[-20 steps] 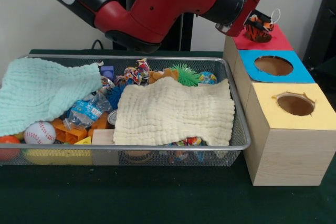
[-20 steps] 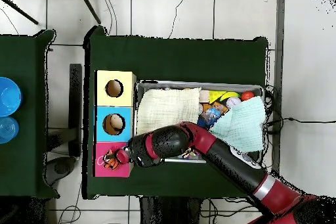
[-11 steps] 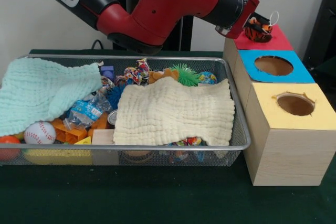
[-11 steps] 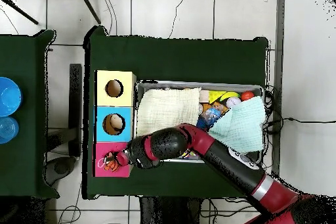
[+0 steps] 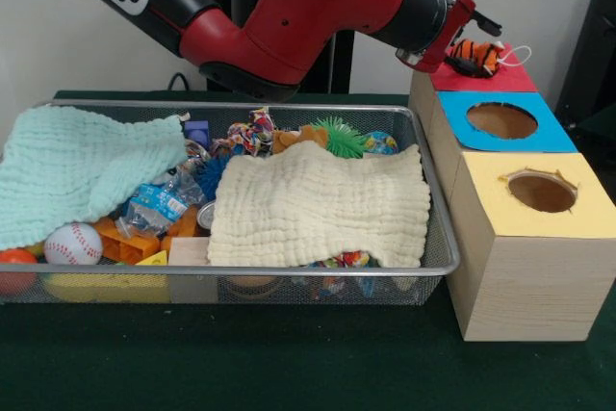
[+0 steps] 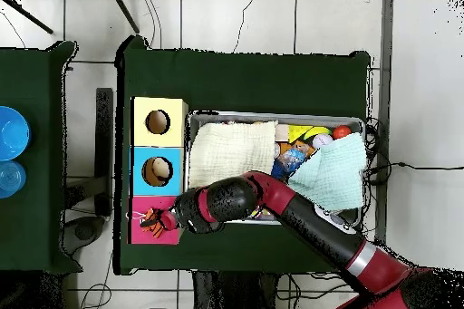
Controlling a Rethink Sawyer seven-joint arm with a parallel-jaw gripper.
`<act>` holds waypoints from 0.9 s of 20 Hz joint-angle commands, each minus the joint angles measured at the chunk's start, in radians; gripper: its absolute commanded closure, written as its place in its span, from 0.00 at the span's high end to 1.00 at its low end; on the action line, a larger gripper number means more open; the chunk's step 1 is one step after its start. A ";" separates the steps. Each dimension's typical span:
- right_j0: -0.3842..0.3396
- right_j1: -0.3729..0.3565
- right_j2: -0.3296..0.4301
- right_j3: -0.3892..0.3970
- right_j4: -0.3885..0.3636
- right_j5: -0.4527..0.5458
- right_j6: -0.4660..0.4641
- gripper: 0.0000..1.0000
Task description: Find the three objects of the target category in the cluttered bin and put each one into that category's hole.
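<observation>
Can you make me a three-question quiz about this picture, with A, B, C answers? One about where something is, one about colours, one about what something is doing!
1. Where is the tiger toy?
A. on the red box top
B. under the yellow cloth
C. on the green table

2. What colour is the box top nearest the camera in the front view?
A. blue
B. red
C. yellow

3. How does the cream cloth lie?
A. rolled up tight
B. spread over toys in the bin
C. hanging off the boxes

Answers: 1 A, the striped toy lies on the red top by the gripper. 2 C, the yellow top is closest. 3 B, toys peek out round its edges.
</observation>
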 commanded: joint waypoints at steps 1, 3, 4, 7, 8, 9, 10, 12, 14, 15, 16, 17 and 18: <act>0.001 0.038 -0.054 -0.043 -0.047 -0.019 -0.203 1.00; 0.002 0.032 -0.054 -0.043 -0.053 -0.022 -0.202 1.00; 0.005 0.023 -0.053 -0.043 -0.061 -0.029 -0.196 1.00; 0.018 -0.037 -0.051 -0.045 -0.090 -0.049 -0.160 1.00; 0.024 -0.058 -0.053 -0.050 -0.095 -0.038 -0.156 1.00; 0.025 -0.071 -0.051 -0.051 -0.099 -0.037 -0.151 1.00; 0.030 -0.084 -0.050 -0.053 -0.099 -0.024 -0.151 1.00; 0.033 -0.097 -0.044 -0.059 -0.089 -0.010 -0.146 1.00; 0.041 -0.117 -0.042 -0.067 -0.087 -0.006 -0.141 1.00; 0.045 -0.131 -0.043 -0.070 -0.087 -0.002 -0.138 1.00; 0.045 -0.146 -0.043 -0.069 -0.093 -0.010 -0.133 1.00; 0.047 -0.154 -0.042 -0.070 -0.093 -0.012 -0.131 1.00; 0.049 -0.160 -0.045 -0.071 -0.093 -0.010 -0.135 1.00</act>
